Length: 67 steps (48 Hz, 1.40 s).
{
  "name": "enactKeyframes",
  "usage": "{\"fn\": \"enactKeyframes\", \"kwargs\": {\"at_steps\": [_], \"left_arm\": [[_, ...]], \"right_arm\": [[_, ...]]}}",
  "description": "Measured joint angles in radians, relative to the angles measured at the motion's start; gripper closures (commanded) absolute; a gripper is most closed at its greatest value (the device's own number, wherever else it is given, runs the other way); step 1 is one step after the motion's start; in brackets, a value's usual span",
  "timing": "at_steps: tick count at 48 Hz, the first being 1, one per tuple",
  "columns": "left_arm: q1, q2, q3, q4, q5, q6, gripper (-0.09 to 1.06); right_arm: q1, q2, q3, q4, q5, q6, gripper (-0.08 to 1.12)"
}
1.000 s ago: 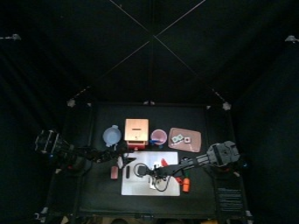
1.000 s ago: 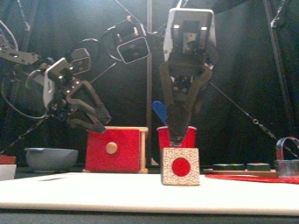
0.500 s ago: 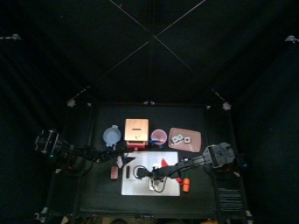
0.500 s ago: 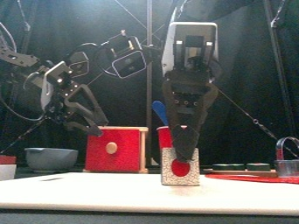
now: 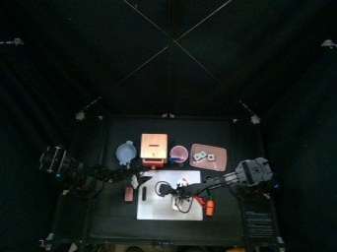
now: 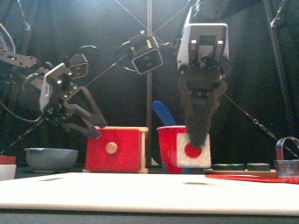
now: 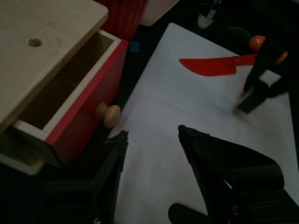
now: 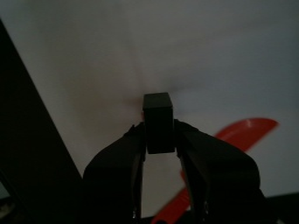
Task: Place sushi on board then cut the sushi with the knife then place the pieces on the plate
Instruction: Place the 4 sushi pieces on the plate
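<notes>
A: Sushi piece (image 8: 158, 109), the small dark toy block with a red spot on its end: where is it?

B: Clamped between the right fingers (image 8: 126, 162), at their very tips, over the flat white cutting board (image 5: 156, 207). It does not touch the board.

A: And the right arm's pose?

B: It comes in from the right, reaches to the board's middle and drops steeply from above, with its fingers pointing straight down. The flat red toy knife (image 7: 216, 66) lies on the board near them, toward the back.

A: The other arm?

B: It is bent and raised at the left, with its wrist tilted down toward the board's left edge. The left fingers (image 7: 222, 162) are apart, hovering beside the pale wooden box (image 7: 41, 61), whose red drawer stands pulled out.

A: The plate?

B: The flat pink tray (image 5: 208, 155) sits on the black bench (image 5: 112, 212) behind the board's right corner, well apart from both arms.
</notes>
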<state>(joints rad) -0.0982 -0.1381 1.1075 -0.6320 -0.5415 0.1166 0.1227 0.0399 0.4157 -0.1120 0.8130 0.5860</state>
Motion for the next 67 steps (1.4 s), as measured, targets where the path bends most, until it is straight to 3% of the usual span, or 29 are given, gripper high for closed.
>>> {"fn": "enactKeyframes", "kwargs": {"at_steps": [13, 29, 42, 53, 67], "left_arm": [[0.000, 0.000, 0.000, -0.002, 0.000, 0.000, 0.10], [0.023, 0.000, -0.006, 0.000, 0.000, 0.005, 0.10], [0.046, 0.000, -0.009, 0.020, 0.000, 0.006, 0.10], [0.048, 0.000, -0.009, 0.021, 0.000, 0.006, 0.10], [0.049, 0.000, -0.017, 0.021, -0.002, 0.005, 0.10]], "right_arm": [[-0.186, -0.353, 0.345, -0.123, 0.083, 0.230, 0.44], [-0.469, -0.726, 0.652, -0.143, 0.041, 0.319, 0.43], [-0.690, -0.779, 0.758, -0.161, -0.049, 0.305, 0.37], [-0.696, -0.764, 0.764, -0.196, -0.147, 0.307, 0.21], [-0.696, -0.753, 0.762, -0.212, -0.150, 0.308, 0.20]]}}
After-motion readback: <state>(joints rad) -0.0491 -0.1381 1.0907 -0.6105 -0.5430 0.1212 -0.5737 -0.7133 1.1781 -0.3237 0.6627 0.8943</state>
